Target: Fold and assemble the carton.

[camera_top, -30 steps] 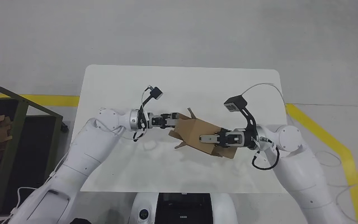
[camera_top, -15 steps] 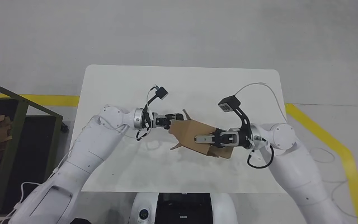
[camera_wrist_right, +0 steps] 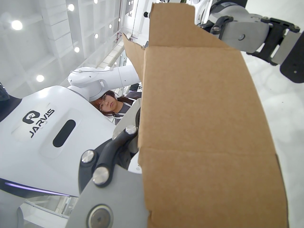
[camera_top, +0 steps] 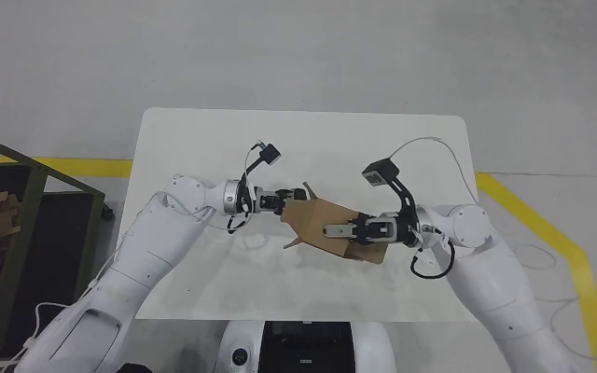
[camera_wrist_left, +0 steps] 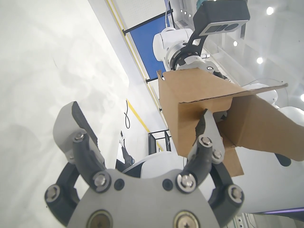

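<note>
- The white rectangular table (camera_top: 187,140) takes up the middle of the top view. The work sits at its lower centre, as it did a second ago.
- The brown corrugated-cardboard carton (camera_top: 322,224) lies at the lower centre of that view, between the two arms. It is half opened into a slanted sleeve with its flaps loose. Since a second ago it has slid a little toward the left of the frame. Over the last half second it has hardly moved.
- The right gripper (camera_top: 340,229) comes in from the right of the frame and lies over the carton's right half. In the right wrist view a cardboard wall (camera_wrist_right: 201,119) runs into the jaws, with one finger (camera_wrist_right: 125,129) against it and the other hidden. I judge it clamped on that wall. It travelled left with the carton and is still moving slowly.
- The left gripper (camera_top: 297,197) sits at the carton's upper-left corner, spread wide (camera_wrist_left: 141,113) and holding nothing. The carton's shift has closed the gap between them.
- The end flap (camera_wrist_left: 187,131) stands at centre right of the left wrist view, and one fingertip (camera_wrist_left: 209,124) touches it. The other finger is free over the table.
- Judged from this slowing, positioning is nearly done: one arm steadies the sleeve while the other is set to push the flap inward. The sleeve could skew under that push.
</note>
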`<action>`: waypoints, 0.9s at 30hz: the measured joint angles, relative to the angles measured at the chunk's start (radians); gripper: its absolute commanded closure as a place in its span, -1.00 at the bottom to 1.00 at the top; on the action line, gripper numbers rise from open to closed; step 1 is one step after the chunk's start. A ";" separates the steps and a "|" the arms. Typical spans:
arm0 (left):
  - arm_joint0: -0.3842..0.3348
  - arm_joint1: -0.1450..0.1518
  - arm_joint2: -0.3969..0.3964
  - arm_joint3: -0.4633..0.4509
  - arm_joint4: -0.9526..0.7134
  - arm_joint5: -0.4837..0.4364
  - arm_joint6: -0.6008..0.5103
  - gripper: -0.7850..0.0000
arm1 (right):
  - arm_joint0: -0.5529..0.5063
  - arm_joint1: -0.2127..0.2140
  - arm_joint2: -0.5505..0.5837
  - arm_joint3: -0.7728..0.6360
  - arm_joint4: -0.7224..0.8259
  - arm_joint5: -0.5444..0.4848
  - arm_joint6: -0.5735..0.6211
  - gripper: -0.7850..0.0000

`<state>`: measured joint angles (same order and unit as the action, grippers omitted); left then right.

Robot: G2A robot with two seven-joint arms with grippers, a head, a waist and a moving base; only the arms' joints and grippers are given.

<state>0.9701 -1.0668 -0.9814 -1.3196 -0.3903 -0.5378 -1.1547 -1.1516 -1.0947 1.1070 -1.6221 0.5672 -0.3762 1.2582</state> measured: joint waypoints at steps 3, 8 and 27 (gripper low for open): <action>0.003 0.002 -0.010 0.001 -0.001 -0.007 0.005 -1.00 | -0.007 0.002 0.017 0.009 0.011 -0.009 -0.012 1.00; 0.022 0.010 -0.036 -0.007 0.004 -0.014 0.006 -1.00 | -0.024 0.007 0.054 0.024 0.040 -0.022 -0.031 1.00; 0.131 0.044 -0.178 -0.110 0.164 -0.248 0.126 -1.00 | -0.009 0.009 0.068 0.107 0.108 0.063 0.013 1.00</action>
<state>1.1012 -1.0224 -1.1595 -1.4299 -0.2259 -0.7854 -1.0284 -1.1606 -1.0855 1.1749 -1.5150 0.6749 -0.3133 1.2711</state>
